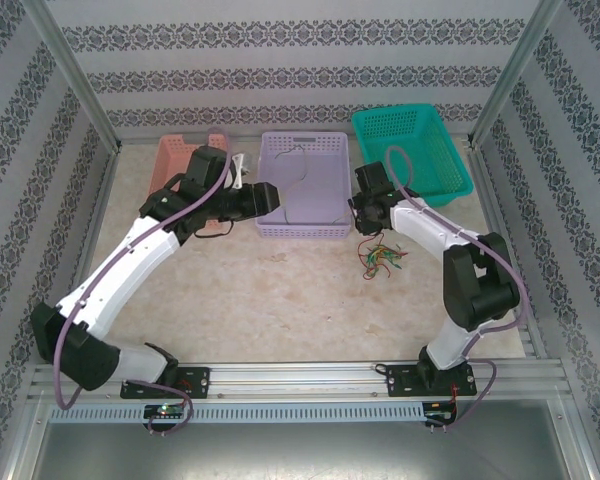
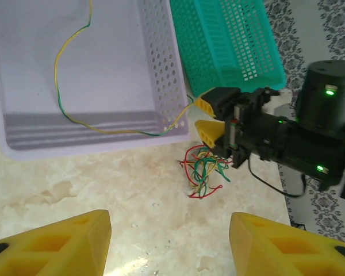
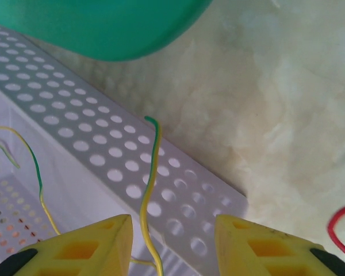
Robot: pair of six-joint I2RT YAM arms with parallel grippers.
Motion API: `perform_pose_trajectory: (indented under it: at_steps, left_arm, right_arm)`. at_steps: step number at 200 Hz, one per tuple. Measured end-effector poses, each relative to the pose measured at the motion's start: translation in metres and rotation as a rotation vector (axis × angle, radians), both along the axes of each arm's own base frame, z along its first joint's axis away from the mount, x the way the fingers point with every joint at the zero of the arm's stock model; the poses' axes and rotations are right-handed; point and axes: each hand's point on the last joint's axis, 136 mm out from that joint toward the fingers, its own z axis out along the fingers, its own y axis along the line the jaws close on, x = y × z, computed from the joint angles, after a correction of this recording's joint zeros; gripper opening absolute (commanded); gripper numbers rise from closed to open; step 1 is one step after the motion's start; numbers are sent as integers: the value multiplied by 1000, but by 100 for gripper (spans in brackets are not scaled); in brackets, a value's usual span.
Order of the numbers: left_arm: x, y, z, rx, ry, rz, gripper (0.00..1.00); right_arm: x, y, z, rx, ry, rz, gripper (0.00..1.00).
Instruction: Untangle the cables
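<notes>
Yellow-green wire (image 3: 151, 190) passes unpinched between the right gripper's (image 3: 171, 230) half-parted jaws, by the lilac basket (image 3: 103, 149). Left wrist view adds tangled cables (image 2: 204, 169); left gripper (image 2: 169, 230) gapes empty.

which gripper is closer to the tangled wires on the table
Right. The right gripper sits just beyond the tangled wires, at the right wall of the purple basket; the left gripper is off at the basket's left side.

Red, yellow and green cables (image 1: 380, 258) knot on a cream marbled surface (image 1: 280, 310). From them, a pink basket (image 1: 172, 158) sits at ten o'clock, a lilac basket (image 1: 302, 230) with a yellow-and-green cable (image 2: 57, 86) at eleven, a teal basket (image 1: 435, 150) at one. Grey floral stripes band the walls (image 1: 300, 75).
</notes>
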Motion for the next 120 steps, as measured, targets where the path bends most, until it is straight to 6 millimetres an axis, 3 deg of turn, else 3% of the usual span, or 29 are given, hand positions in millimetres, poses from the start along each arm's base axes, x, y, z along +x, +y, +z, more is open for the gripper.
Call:
perform_pose_trajectory:
  at_steps: [42,64,120]
  left_arm:
    - [-17,9,4,-15,-17,6,56]
    - [-24,12,1,-17,-15,7,54]
    - [-27,14,-2,-15,-11,6,51]
  right_arm:
    - [17,1,1,0,-19,-31,41]
    - [24,2,3,2,-35,-42,33]
    - [31,1,-8,3,-15,-62,31]
